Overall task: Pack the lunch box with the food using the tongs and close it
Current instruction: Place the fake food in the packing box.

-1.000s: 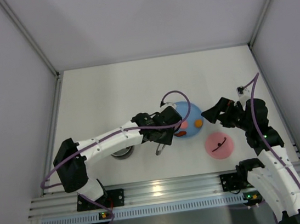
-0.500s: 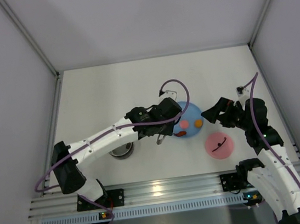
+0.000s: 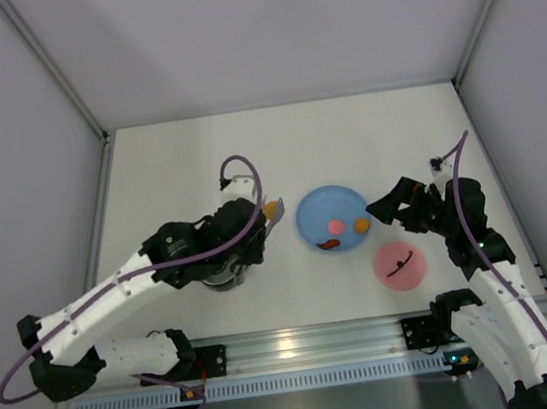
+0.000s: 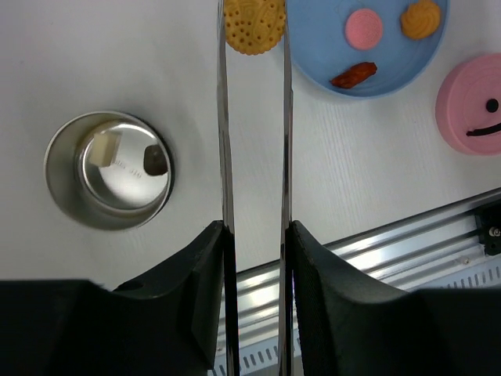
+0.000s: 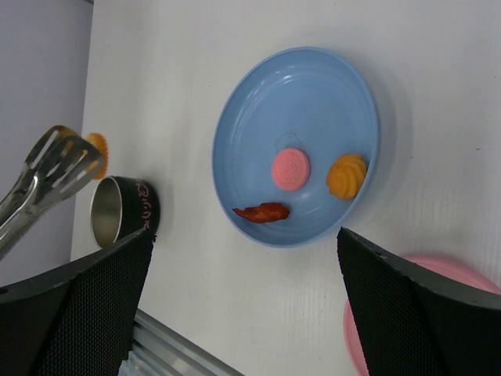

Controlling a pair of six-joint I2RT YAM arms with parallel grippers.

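While the pot (image 4: 59, 184), holding a cream cube (image 4: 102, 149) and a dark bit (image 4: 155, 160), sits left of the tongs (image 4: 226, 157), the left gripper (image 4: 256, 231) squeezes their arms. The tips pinch an orange disc (image 4: 254, 25) beyond and right of the pot, long axis pointing towards the plate (image 3: 329, 202). Farther right lie the lid (image 3: 400, 266) and the right gripper (image 3: 382, 202), spread and empty. A second ago the tongs were over the plate's left edge; they have swung potward.

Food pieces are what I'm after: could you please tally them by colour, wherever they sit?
Orange: 2, orange disc in the tongs, orange swirl on the blue plate
Pink disc: 1
Red-brown strip: 1
Cream cube: 1
Dark bit: 1
Total: 6
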